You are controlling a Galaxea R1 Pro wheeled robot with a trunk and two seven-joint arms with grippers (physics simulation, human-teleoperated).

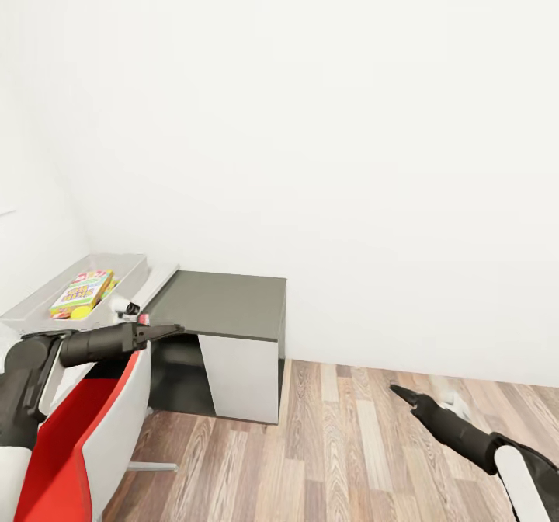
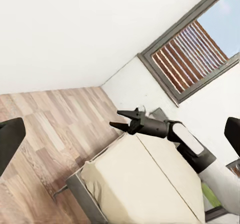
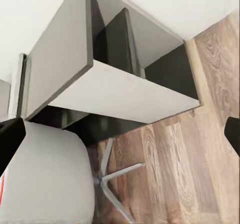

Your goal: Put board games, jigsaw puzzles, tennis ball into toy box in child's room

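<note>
A plain white wall and a wood-plank floor are seen in the head view. In the left wrist view the bed, with its beige mattress and grey frame, is seen below a dark-framed window.

A grey-topped cabinet with white sides is set against the wall. Just beside it, toward the left of the head view, the table is found, and on it the toy box, a light-grey tray. A white and red chair is placed in front of the table; its star base is shown in the right wrist view.

Inside the toy box 1 colourful printed board game is laid flat, with the yellow-green tennis ball touching its near edge.

The left gripper is held just in front of the toy box, near the ball and apart from it; its fingers are wide open, with nothing between them. The right gripper is held over the floor, well apart from the toy box; its jaws are wide open and nothing is gripped.
</note>
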